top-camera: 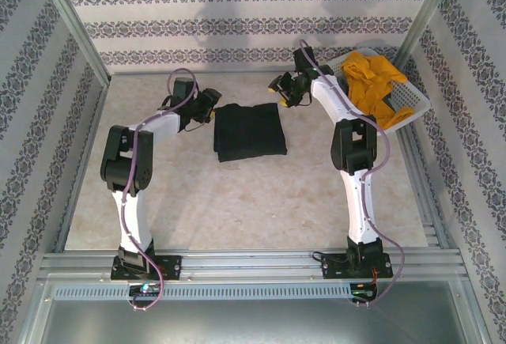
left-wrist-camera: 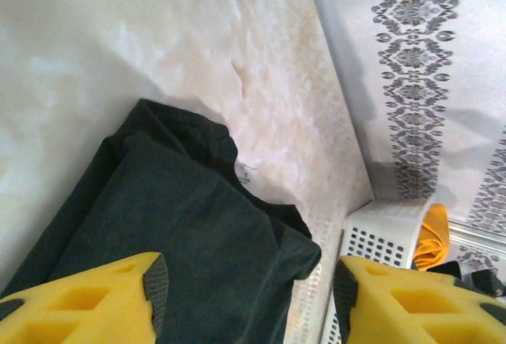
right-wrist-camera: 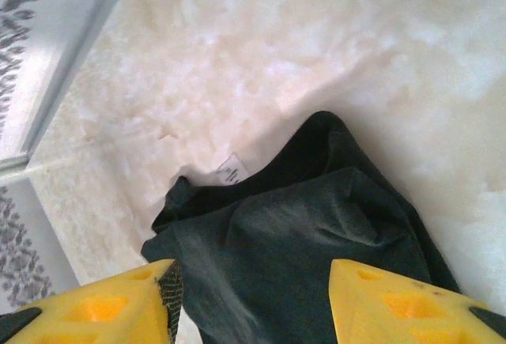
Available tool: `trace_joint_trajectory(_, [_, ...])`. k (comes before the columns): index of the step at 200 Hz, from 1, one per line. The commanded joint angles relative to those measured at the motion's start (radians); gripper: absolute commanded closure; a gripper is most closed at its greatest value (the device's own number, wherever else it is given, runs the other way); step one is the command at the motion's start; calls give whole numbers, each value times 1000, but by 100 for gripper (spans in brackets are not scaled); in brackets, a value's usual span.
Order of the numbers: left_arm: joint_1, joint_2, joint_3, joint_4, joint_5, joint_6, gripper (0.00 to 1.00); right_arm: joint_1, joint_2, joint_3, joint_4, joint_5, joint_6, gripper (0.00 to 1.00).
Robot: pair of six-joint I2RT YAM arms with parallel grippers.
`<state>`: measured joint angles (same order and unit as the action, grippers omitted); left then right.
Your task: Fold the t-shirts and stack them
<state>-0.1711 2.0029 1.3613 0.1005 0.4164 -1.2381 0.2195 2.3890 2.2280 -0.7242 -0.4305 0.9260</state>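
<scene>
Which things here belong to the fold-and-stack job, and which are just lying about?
Job:
plain black cloth t-shirt, folded flat
mustard-yellow cloth t-shirt, crumpled

Lying about:
white plastic lattice basket, holding the yellow shirt
pale marbled tabletop

Bright, diffuse light — faint, soft shadows; the pale table [right-wrist-camera: 332, 35] washes out, the black t-shirt [right-wrist-camera: 316, 233] loses detail, wrist views slightly soft.
</scene>
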Motion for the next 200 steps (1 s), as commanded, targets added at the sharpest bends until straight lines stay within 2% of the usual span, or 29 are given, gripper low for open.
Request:
trace_joint_trajectory(1, [-23, -190, -131, 23, -22, -40, 42, -11, -173, -76, 2, -48, -102, 48])
trace_joint_trajectory(21, [-101, -323, -280, 6, -35, -116, 45, -3, -385, -408, 179, -65, -52, 48])
trace_joint_trajectory(45, [-281, -424, -437, 42, -138, -289, 46, 11, -658, -846, 486, -96, 46, 46])
trace_joint_trajectory(60, [-397, -431, -489, 105, -247, -414, 42, 20, -812, -1070, 645, -101, 105, 41])
trace_joint_trajectory(72, [-466, -387, -484, 161, -308, -479, 36, 27, -910, -1204, 725, -109, 140, 37])
trace_joint_trajectory(103, [-535, -196, -409, 317, -364, -603, 33, 21, -1051, -1401, 756, -155, 191, 35])
trace_joint_trajectory(144, [-556, -30, -285, 339, -449, -646, 33, 5, -1159, -1488, 688, -155, 193, 36])
trace_joint_trajectory(161, [-556, 22, -270, 361, -495, -675, 39, -6, -1186, -1502, 671, -164, 186, 35])
trace_joint_trajectory(174, [-551, 57, -257, 386, -520, -677, 48, -15, -1202, -1501, 640, -175, 169, 36])
trace_joint_trajectory(200, [-522, 105, -255, 451, -525, -674, 90, -40, -1221, -1514, 613, -198, 161, 38])
